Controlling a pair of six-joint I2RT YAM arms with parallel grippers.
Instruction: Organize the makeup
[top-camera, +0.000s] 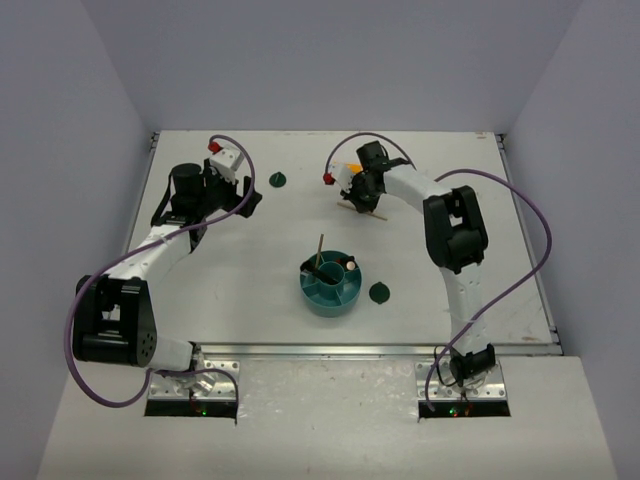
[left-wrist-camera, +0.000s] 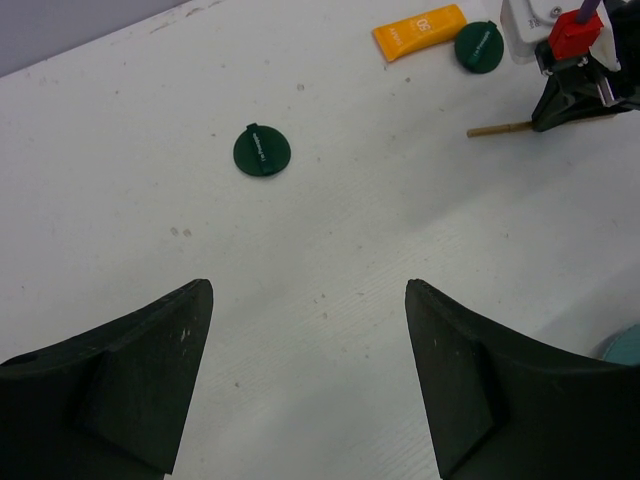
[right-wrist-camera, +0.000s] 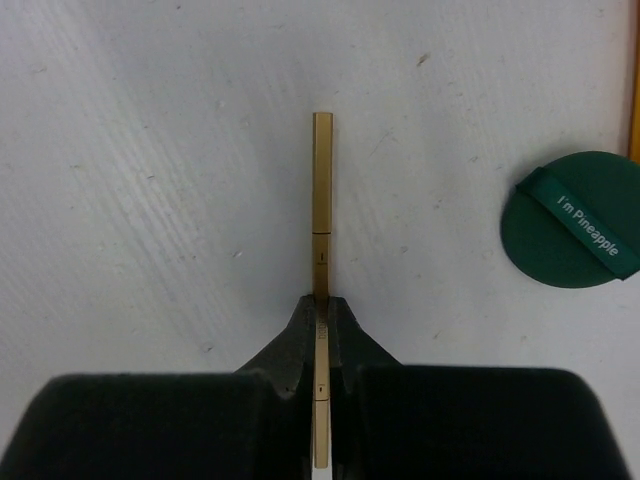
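My right gripper (right-wrist-camera: 322, 310) is shut on a thin gold tube (right-wrist-camera: 322, 200) low over the table at the far middle (top-camera: 358, 200). A dark green compact (right-wrist-camera: 575, 220) lies just behind it, next to an orange packet (left-wrist-camera: 420, 30). My left gripper (left-wrist-camera: 308, 300) is open and empty above bare table at the far left (top-camera: 248, 197). A second green compact (left-wrist-camera: 262, 151) lies ahead of it (top-camera: 278, 180). A third compact (top-camera: 379, 293) lies right of the teal bowl (top-camera: 330, 298), which holds a tan-and-black brush (top-camera: 319, 250) and other small items.
The table's back edge (top-camera: 330, 133) is close behind both grippers. The right arm's elbow (top-camera: 455, 230) stands right of the bowl. Purple cables (top-camera: 530, 260) loop over both sides of the table.
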